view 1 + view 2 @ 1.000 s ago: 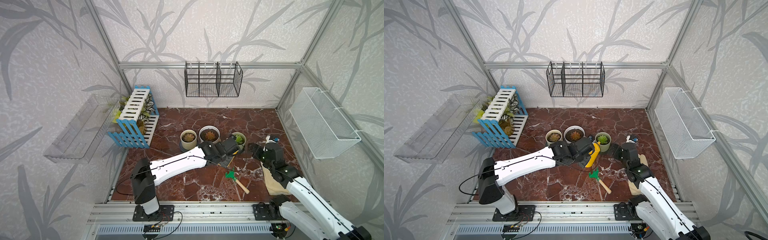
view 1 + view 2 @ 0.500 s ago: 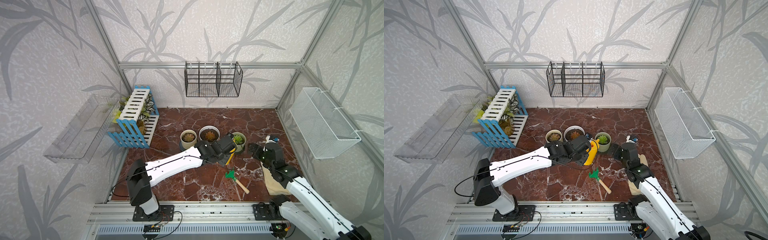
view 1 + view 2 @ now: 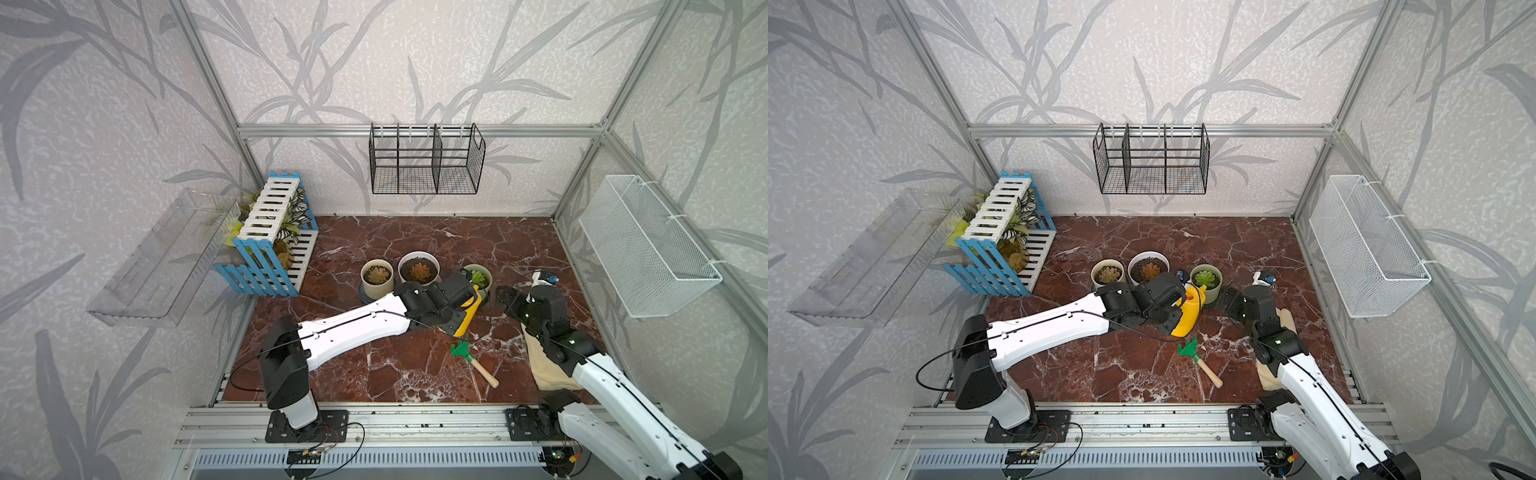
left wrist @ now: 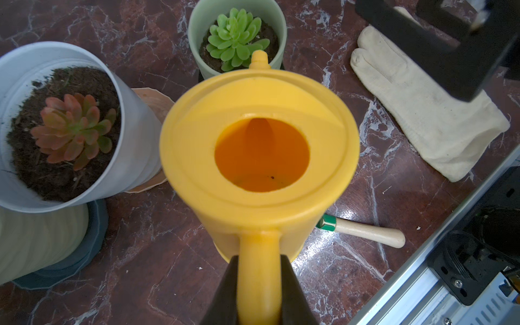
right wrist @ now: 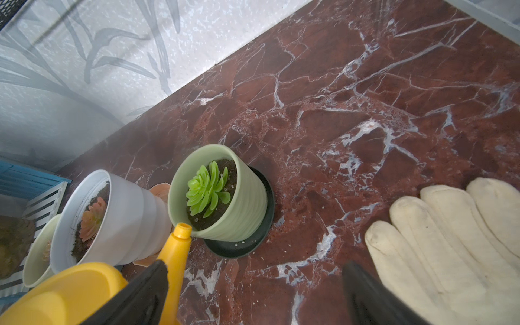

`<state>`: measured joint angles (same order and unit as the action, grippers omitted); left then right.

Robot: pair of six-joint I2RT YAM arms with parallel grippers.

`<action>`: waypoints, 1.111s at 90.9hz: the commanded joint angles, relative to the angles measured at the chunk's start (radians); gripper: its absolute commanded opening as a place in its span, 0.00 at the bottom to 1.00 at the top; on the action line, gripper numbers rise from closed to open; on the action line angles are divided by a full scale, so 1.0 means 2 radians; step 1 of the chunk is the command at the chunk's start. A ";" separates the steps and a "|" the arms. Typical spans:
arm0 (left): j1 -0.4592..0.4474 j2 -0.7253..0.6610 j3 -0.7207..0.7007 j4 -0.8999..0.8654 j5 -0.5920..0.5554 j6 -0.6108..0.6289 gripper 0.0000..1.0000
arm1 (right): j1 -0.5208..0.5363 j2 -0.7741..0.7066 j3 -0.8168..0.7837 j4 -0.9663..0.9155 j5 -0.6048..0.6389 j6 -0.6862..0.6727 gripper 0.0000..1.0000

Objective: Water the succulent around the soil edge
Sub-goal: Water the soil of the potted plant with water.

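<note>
The succulent (image 4: 235, 38) (image 5: 206, 194) is a bright green rosette in a ribbed pale sage pot (image 5: 247, 205) on a dark saucer, and it shows in both top views (image 3: 478, 277) (image 3: 1205, 278). The soil edge (image 4: 270, 36) (image 5: 226, 171) is a dark ring inside the rim. My left gripper (image 4: 259, 281) is shut on the handle of a yellow watering can (image 4: 259, 146) (image 3: 1187, 313). The spout tip (image 5: 182, 228) sits just at the pot's near rim. I see no water stream. My right gripper (image 5: 253, 275) (image 3: 505, 299) stands open beside the pot, holding nothing.
A white pot with an orange-pink rosette (image 3: 419, 270) and a cream pot (image 3: 377, 276) stand left of the green one. A green rake with a wooden handle (image 3: 473, 359) lies in front. A cream glove (image 5: 450, 239) lies under the right arm. A blue-white crate (image 3: 270, 245) stands at the back left.
The left arm swung the can slightly left, then back right, so the spout is near the green pot's rim again. The right arm has not moved.
</note>
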<state>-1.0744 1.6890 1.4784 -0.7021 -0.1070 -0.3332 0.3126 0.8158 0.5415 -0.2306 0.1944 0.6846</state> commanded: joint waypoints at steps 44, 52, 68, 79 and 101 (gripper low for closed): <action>-0.007 0.011 0.029 0.033 0.013 0.009 0.00 | -0.002 0.000 0.008 0.001 0.008 0.002 0.98; -0.007 0.004 0.021 0.034 0.006 0.007 0.00 | -0.001 0.000 0.008 0.000 0.009 0.002 0.98; -0.004 -0.010 -0.002 0.032 -0.010 0.000 0.00 | -0.002 -0.001 0.008 0.000 0.009 0.003 0.98; -0.001 -0.023 -0.013 0.029 -0.021 -0.001 0.00 | -0.001 0.001 0.007 0.004 0.007 0.004 0.98; -0.002 -0.079 -0.065 0.072 -0.021 0.003 0.00 | -0.001 0.001 0.001 0.023 -0.017 -0.001 0.98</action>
<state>-1.0817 1.6279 1.3937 -0.6384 -0.1303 -0.3325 0.3122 0.8200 0.5411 -0.2276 0.1825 0.6861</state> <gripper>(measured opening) 0.185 0.983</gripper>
